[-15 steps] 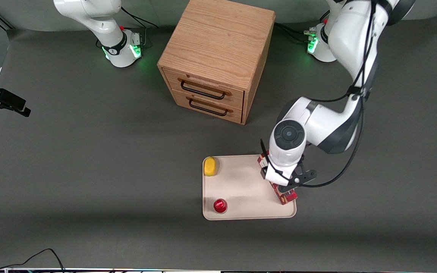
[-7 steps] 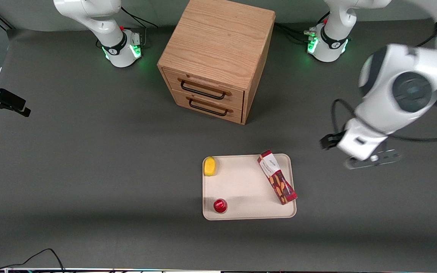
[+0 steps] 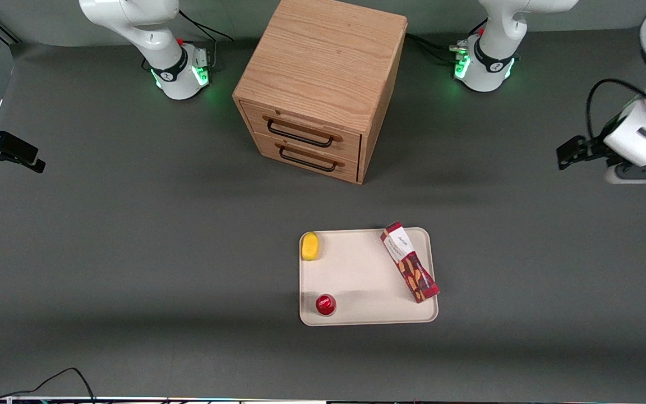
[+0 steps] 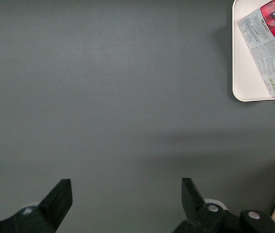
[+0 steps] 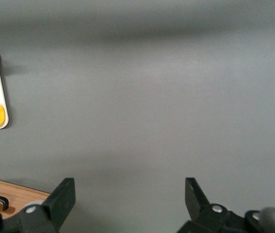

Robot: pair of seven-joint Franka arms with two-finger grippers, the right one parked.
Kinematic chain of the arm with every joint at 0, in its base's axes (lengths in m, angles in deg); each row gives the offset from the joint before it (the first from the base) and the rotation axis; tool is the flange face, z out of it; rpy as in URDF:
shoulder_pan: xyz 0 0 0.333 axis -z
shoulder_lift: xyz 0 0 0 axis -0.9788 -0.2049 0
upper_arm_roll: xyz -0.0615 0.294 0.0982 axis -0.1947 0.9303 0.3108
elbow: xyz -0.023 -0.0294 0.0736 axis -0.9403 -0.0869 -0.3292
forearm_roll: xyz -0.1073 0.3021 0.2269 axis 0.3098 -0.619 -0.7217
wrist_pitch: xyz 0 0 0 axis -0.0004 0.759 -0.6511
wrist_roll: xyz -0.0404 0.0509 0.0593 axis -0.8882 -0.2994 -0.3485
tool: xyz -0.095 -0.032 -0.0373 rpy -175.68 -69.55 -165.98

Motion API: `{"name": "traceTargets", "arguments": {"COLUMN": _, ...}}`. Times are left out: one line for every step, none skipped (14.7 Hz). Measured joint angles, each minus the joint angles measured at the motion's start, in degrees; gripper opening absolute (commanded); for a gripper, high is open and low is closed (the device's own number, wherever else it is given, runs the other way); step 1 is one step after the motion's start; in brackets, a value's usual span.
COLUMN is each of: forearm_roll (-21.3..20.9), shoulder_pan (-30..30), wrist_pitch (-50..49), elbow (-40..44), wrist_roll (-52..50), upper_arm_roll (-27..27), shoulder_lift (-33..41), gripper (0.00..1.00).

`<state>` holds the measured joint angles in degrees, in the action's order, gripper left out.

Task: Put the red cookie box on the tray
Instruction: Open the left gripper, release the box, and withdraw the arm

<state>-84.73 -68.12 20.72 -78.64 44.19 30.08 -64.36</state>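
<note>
The red cookie box lies flat and slanted on the cream tray, along the tray's end toward the working arm, white label end farther from the camera. Its nearer corner reaches the tray's rim. My left gripper hangs open over bare grey table with nothing between its fingers. Its wrist is high and far off toward the working arm's end of the table, well apart from the tray. In the left wrist view the box and a corner of the tray show at the frame's edge.
A yellow lemon and a small red-topped can sit on the tray's end toward the parked arm. A wooden drawer cabinet with two shut drawers stands farther from the camera than the tray.
My left gripper has let go of the box, risen and swung away from the tray toward the working arm's end of the table. The box stays on the tray.
</note>
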Motion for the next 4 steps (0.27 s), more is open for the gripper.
{"name": "traceTargets", "arguments": {"forearm_roll": 0.00, "shoulder_pan": 0.00, "wrist_pitch": -0.04, "elbow": 0.09, "wrist_roll": 1.65, "upper_arm_roll": 1.15, "shoulder_lift": 0.82, "gripper": 1.00}}
{"name": "traceTargets", "arguments": {"forearm_roll": 0.00, "shoulder_pan": 0.00, "wrist_pitch": -0.36, "elbow": 0.46, "wrist_roll": 2.53, "upper_arm_roll": 1.85, "shoulder_lift": 1.37, "gripper": 1.00}}
{"name": "traceTargets", "arguments": {"forearm_roll": 0.00, "shoulder_pan": 0.00, "wrist_pitch": -0.98, "elbow": 1.10, "wrist_roll": 2.87, "upper_arm_roll": 2.08, "shoulder_lift": 1.62, "gripper": 1.00}}
{"name": "traceTargets", "arguments": {"forearm_roll": 0.00, "shoulder_pan": 0.03, "wrist_pitch": -1.91, "elbow": 1.98, "wrist_roll": 2.88, "upper_arm_roll": 2.05, "shoulder_lift": 1.62, "gripper": 1.00}}
